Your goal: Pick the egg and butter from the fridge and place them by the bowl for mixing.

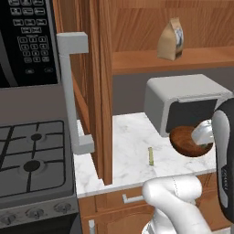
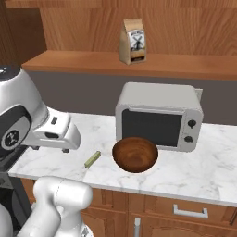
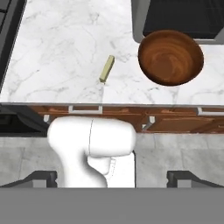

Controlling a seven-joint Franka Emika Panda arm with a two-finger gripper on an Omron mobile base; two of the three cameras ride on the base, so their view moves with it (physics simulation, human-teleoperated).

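The butter (image 3: 106,68) is a thin olive-yellow stick lying on the white marble counter (image 3: 57,48), a short way left of the bowl (image 3: 170,57). It also shows in the base views, as butter (image 1: 151,156) and butter (image 2: 92,159). The round dark wooden bowl (image 2: 135,155) stands empty in front of a toaster oven, and my hand partly covers the bowl (image 1: 183,139) only in the left base view. My gripper (image 3: 112,178) hangs open and empty, high above the counter's front edge, looking down. The egg and the fridge are out of view.
A grey toaster oven (image 2: 159,115) stands behind the bowl. A paper bag (image 2: 133,41) sits on the wooden shelf above. Left of the counter are a gas stove (image 1: 32,155), a microwave (image 1: 27,41) and a tall wooden panel (image 1: 103,91). Drawers (image 2: 190,210) run below the counter.
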